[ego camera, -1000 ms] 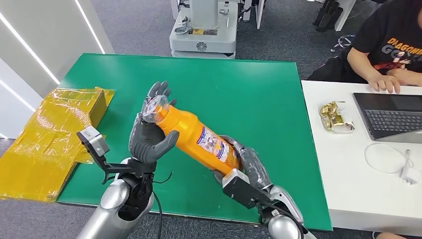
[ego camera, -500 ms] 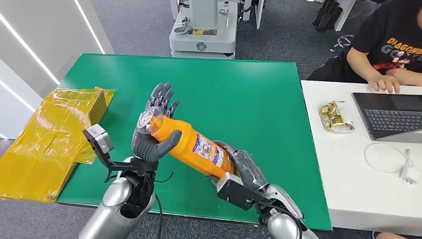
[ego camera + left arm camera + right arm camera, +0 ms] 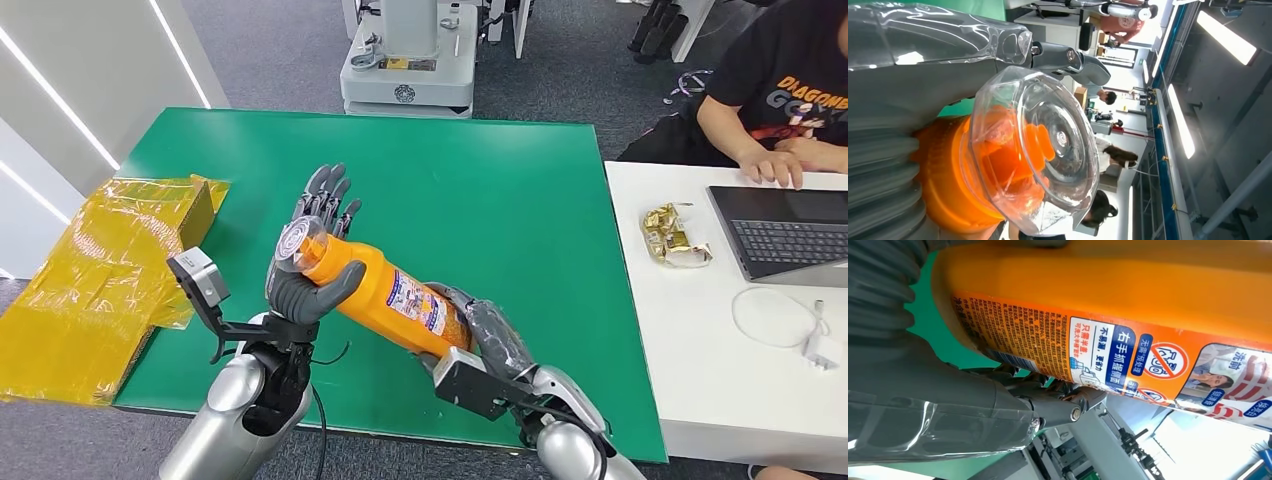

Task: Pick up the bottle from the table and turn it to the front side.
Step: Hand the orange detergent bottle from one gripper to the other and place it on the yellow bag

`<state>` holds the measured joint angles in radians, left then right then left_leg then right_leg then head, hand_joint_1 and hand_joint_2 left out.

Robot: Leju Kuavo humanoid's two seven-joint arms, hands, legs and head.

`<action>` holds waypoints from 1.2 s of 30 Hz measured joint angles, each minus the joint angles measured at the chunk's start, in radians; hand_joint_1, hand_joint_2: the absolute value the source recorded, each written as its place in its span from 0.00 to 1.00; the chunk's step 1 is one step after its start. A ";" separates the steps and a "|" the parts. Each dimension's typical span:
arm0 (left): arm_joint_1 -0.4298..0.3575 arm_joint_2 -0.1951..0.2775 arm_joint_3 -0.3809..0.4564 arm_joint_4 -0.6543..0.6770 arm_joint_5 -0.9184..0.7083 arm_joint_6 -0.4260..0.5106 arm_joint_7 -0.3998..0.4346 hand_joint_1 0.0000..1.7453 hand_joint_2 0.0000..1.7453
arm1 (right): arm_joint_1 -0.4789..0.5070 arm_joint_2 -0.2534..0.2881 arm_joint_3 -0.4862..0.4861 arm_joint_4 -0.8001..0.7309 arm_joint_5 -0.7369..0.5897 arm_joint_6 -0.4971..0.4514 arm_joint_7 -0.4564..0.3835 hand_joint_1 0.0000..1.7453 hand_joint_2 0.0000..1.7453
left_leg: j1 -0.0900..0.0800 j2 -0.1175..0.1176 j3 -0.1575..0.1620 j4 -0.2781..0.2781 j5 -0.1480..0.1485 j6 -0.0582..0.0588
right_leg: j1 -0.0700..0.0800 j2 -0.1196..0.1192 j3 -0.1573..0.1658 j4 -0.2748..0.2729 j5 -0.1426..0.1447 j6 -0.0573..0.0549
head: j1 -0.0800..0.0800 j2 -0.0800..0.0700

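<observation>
The bottle [image 3: 385,290] is orange with a clear cap [image 3: 302,243] and is held off the green counter [image 3: 480,190], lying on a slant above its near half. The cap end points toward the yellow bag [image 3: 95,270] on the counter's left end, and the base end points toward the robot's right arm.

The left hand [image 3: 305,280] supports the bottle at the neck, just below the cap. Its thumb curls over the orange shoulder while its fingers [image 3: 325,195] stand spread and upright behind the cap, so the bottle is cradled in the palm rather than fully wrapped. In the left wrist view the cap [image 3: 1040,150] sits right against the hand's grey ribbed cover, with the orange neck visible through the clear plastic.

The right hand [image 3: 480,335] grips the base end of the bottle, its fingers closed around the body. In the right wrist view the printed label [image 3: 1108,347] faces the camera and the dark fingers [image 3: 1048,390] wrap under the bottle.

Beyond the counter's far edge stands a white machine base [image 3: 408,75]. Beside the counter is a white desk [image 3: 720,350] with a laptop [image 3: 785,235], a gold wrapper [image 3: 675,235] and a white cable [image 3: 785,320]; a person [image 3: 780,90] sits there with a hand by the laptop.
</observation>
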<state>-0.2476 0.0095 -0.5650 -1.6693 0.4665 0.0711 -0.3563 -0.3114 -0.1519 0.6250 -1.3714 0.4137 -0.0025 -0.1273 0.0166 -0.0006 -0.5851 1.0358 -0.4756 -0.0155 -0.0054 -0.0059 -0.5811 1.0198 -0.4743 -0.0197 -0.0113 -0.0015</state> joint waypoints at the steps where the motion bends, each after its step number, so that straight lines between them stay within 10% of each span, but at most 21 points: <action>1: 0.000 0.000 0.000 0.000 0.000 -0.001 0.000 0.70 1.00 | -0.002 -0.001 0.001 0.003 -0.001 0.003 -0.006 1.00 1.00 | 0.000 0.000 0.000 0.000 0.000 0.000 | 0.000 0.000 0.000 0.000 0.000 0.000 | 0.000 0.000; 2: 0.000 0.000 0.000 0.000 0.000 -0.001 -0.001 0.95 1.00 | -0.004 -0.001 0.002 0.005 -0.001 0.005 -0.011 1.00 1.00 | 0.000 0.000 0.000 0.000 0.000 0.000 | 0.000 0.000 0.000 0.000 0.000 0.000 | 0.000 0.000; 3: 0.000 0.000 0.000 0.000 0.000 -0.002 -0.001 1.00 1.00 | -0.007 -0.001 0.002 0.008 -0.002 0.008 -0.016 1.00 1.00 | 0.000 0.000 0.000 0.000 0.000 0.000 | 0.000 0.000 0.000 0.000 0.000 0.000 | 0.000 0.000; 29: -0.001 -0.014 -0.003 0.017 0.011 -0.018 -0.018 1.00 1.00 | -0.025 0.007 0.010 0.047 0.012 -0.067 -0.026 1.00 1.00 | 0.000 0.000 0.000 0.000 0.000 0.000 | 0.000 0.000 0.000 0.000 0.000 0.000 | 0.000 0.000; 30: -0.002 -0.014 -0.003 0.017 0.011 -0.018 -0.018 1.00 1.00 | -0.023 0.008 0.010 0.047 0.014 -0.073 -0.026 0.96 1.00 | 0.000 0.000 0.000 0.000 0.000 0.000 | 0.000 0.000 0.000 0.000 0.000 0.000 | 0.000 0.000; 34: -0.002 -0.014 -0.004 0.019 0.012 -0.018 -0.019 1.00 1.00 | -0.017 0.012 0.009 0.046 0.014 -0.089 -0.029 0.04 1.00 | 0.000 0.000 0.000 0.000 0.000 0.000 | 0.000 0.000 0.000 0.000 0.000 0.000 | 0.000 0.000; 36: -0.003 -0.014 -0.004 0.020 0.011 -0.017 -0.019 1.00 1.00 | -0.013 0.016 0.008 0.043 0.007 -0.113 -0.037 0.00 1.00 | 0.000 0.000 0.000 0.000 0.000 0.000 | 0.000 0.000 0.000 0.000 0.000 0.000 | 0.000 0.000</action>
<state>-0.2509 -0.0044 -0.5687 -1.6489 0.4773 0.0541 -0.3752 -0.3243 -0.1356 0.6333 -1.3281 0.4209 -0.1153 -0.1648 0.0166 -0.0005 -0.5851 1.0359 -0.4756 -0.0155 -0.0054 -0.0057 -0.5811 1.0198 -0.4742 -0.0196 -0.0112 -0.0015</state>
